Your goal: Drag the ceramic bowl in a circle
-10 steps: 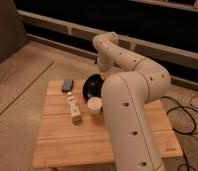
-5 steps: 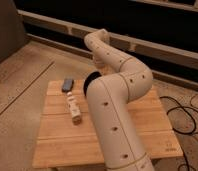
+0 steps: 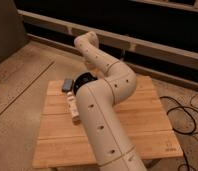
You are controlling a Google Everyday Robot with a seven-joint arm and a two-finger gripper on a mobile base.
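The gripper is hidden behind the white arm, somewhere toward the table's far edge; whether it is released or clenched cannot be told. The ceramic bowl, dark, glossy and round, is seen only in part at about eleven o'clock on the slatted wooden table. A slip is judged possible on the smooth glaze; the pale bottle at nine o'clock and the small grey object at ten o'clock could be struck by a wide circle.
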